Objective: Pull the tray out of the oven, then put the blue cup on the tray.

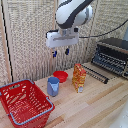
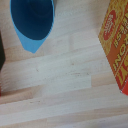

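The blue cup [image 1: 53, 86] stands upright on the wooden table, left of the orange box [image 1: 79, 77]. My gripper [image 1: 60, 52] hangs high above the cup, open, with nothing between its fingers. The wrist view looks down into the blue cup [image 2: 32, 22], with the orange box [image 2: 117, 45] close beside it. The oven [image 1: 115, 49] sits at the exterior view's right with its door [image 1: 96, 74] folded down. The tray [image 1: 107, 62], a rack of thin bars, shows at the oven's open front; how far out it sits I cannot tell.
A red basket [image 1: 25, 102] fills the table's front corner at the exterior view's left. A shallow red bowl [image 1: 60, 76] lies just behind the cup. A slatted wall stands behind the table.
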You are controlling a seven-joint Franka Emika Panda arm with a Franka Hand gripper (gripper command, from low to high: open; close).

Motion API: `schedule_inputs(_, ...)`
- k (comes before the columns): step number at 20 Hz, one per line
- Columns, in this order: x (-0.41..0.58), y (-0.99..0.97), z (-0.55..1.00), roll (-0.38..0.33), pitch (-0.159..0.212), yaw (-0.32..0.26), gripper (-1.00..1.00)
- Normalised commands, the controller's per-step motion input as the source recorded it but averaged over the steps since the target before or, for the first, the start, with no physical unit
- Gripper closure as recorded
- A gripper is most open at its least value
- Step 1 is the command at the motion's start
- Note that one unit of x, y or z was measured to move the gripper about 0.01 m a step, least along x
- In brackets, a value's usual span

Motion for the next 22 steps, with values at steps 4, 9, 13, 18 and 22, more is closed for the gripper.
schedule_inputs(4, 0.020, -0.09, -0.01, -0.209, -0.030, 0.157, -1.00)
schedule_inputs(9, -0.103, -0.30, 0.02, -0.284, -0.060, 0.157, -1.00)
schedule_inputs(13, -0.080, -0.39, 0.08, -0.287, -0.056, 0.108, -1.00)
schedule_inputs(18, -0.081, -0.54, 0.09, -0.269, -0.058, 0.068, -1.00)
schedule_inputs(22, -0.044, -0.64, 0.05, -0.280, -0.028, 0.024, -1.00)
